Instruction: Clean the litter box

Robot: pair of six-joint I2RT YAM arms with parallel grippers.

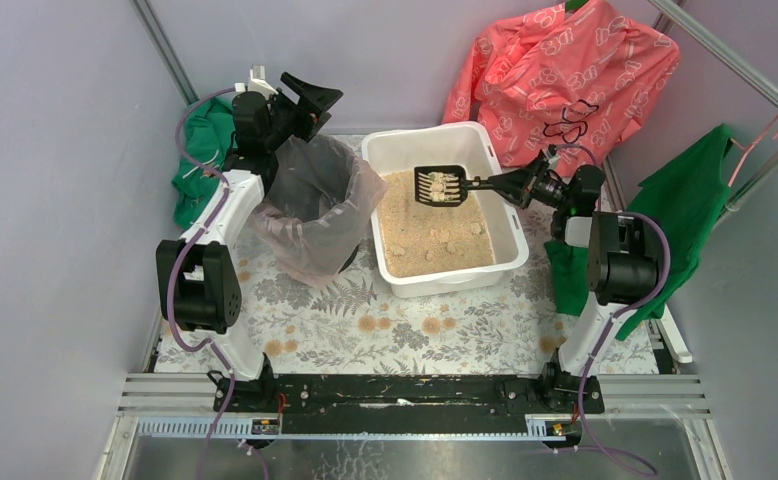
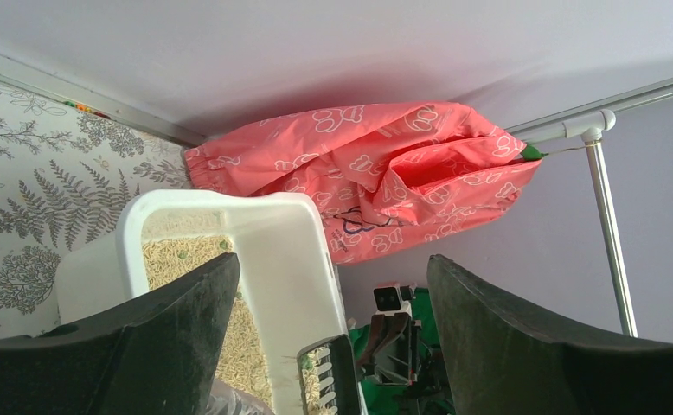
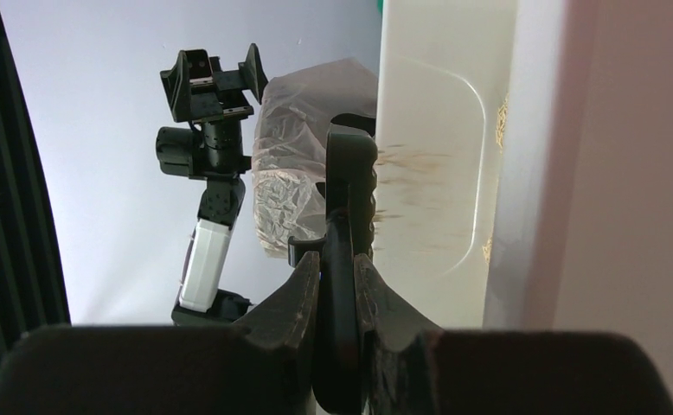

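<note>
The litter box [image 1: 510, 228] is a white tub of tan granules at the table's back centre, also seen in the left wrist view [image 2: 272, 251] and the right wrist view [image 3: 437, 156]. My right gripper [image 1: 505, 185] [image 3: 337, 262] is shut on the handle of a black slotted scoop [image 1: 440, 185] [image 3: 349, 173]. The scoop hangs over the box's far half with litter and pale clumps in it [image 2: 329, 376]. My left gripper [image 1: 310, 100] [image 2: 331, 264] stands open and holds nothing, up above the bag-lined black bin [image 1: 315, 205] to the left of the box.
A pink garment [image 1: 565, 75] hangs at the back right. Green cloth [image 1: 695, 210] drapes by the right arm, and more green cloth [image 1: 200, 150] lies behind the left arm. A metal rail [image 1: 735, 60] crosses the right corner. A fern-print cloth [image 1: 365, 320] covers the table.
</note>
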